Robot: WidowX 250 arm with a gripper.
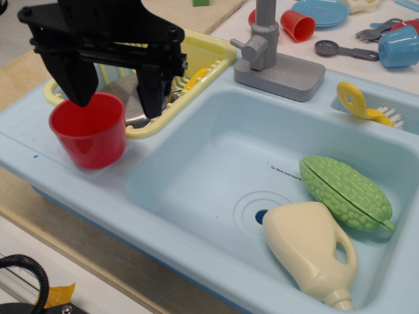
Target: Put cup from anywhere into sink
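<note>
Observation.image shows the cup (88, 131) standing upright on the flat left ledge of the sink (190, 196), at about 9 o'clock from the basin and outside it, just beside the near edge of the yellow dish rack (196, 62). Directly above the cup, at its 12 o'clock, hangs the black gripper (111, 88); its two fingers are spread wide and hold nothing, one finger (73, 78) tip over the cup's far-left rim, the other over the rack's edge at about 2 o'clock from the cup, so the cup's mouth lies mostly between them. Whether either tip touches the rim cannot be told. A round metal lid (131, 108) lies in the rack behind the cup. In the basin, at 4 o'clock from the cup, lie a green bumpy vegetable (345, 191) and a cream jug (314, 252) on its side, touching each other beside the round drain (260, 214). A grey faucet (272, 55) stands at the basin's 12 o'clock. Beyond it lie a smaller red cup (298, 25), a blue plate (321, 11) and a blue cup (398, 44).
</note>
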